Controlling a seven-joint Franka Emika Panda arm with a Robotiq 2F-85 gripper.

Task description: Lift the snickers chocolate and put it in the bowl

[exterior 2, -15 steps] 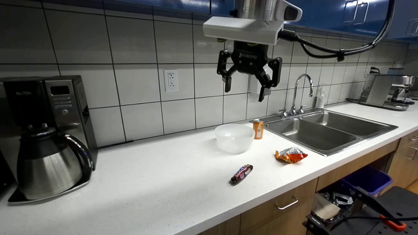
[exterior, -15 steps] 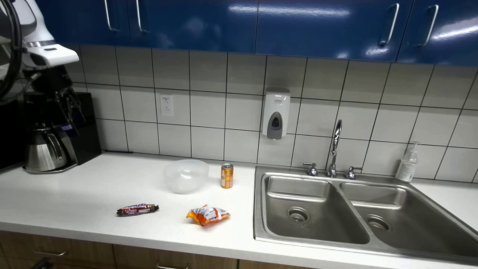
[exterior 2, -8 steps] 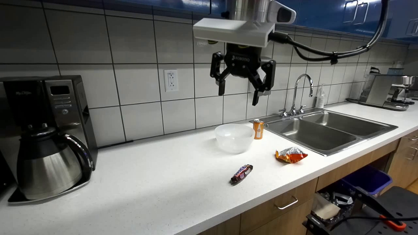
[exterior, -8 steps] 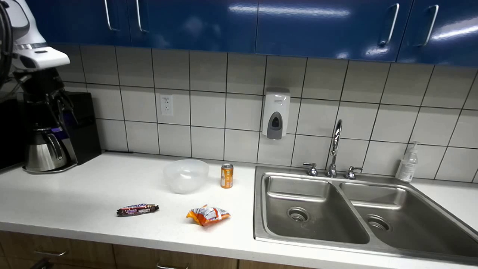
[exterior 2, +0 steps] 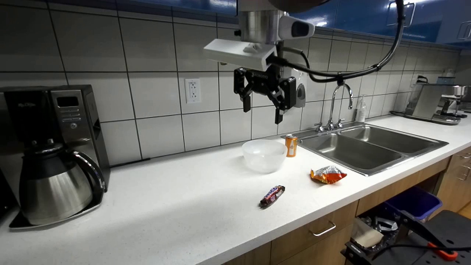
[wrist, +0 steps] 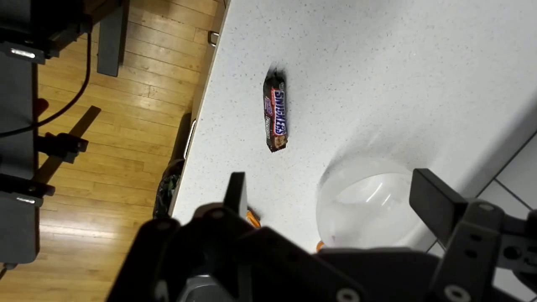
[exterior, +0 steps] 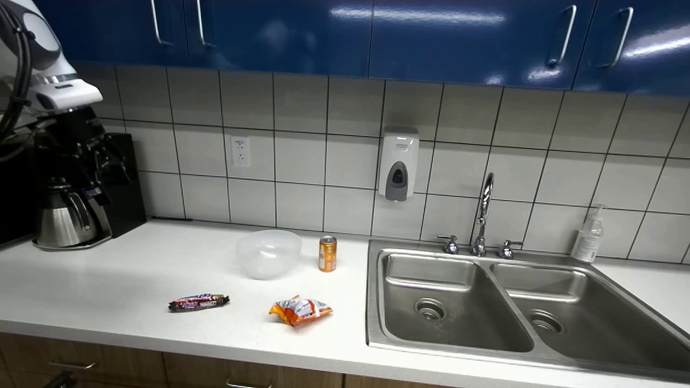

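The snickers chocolate, a dark brown wrapped bar with reddish and white marks, lies flat on the white counter in both exterior views [exterior: 199,303] [exterior 2: 272,196] and in the wrist view [wrist: 275,111]. The bowl, round and translucent white, stands upright behind it in both exterior views [exterior: 268,256] [exterior 2: 263,160] and at the lower right middle of the wrist view [wrist: 335,209]. My gripper [exterior 2: 262,116] is open and empty, high above the counter. In the wrist view my gripper [wrist: 329,178] has its fingers wide apart, with the bar beyond them.
An orange can [exterior 2: 291,145] stands beside the bowl. A crinkled orange-red packet [exterior 2: 328,175] lies near the sink [exterior: 453,302]. A coffee maker [exterior 2: 59,158] stands at the counter's far end. The tiled wall rises behind, with blue cabinets [exterior: 280,32] above.
My gripper has moved left and lower in an exterior view, and the wrist has turned and tilted. The fingers stay open. The bar and bowl have not moved.
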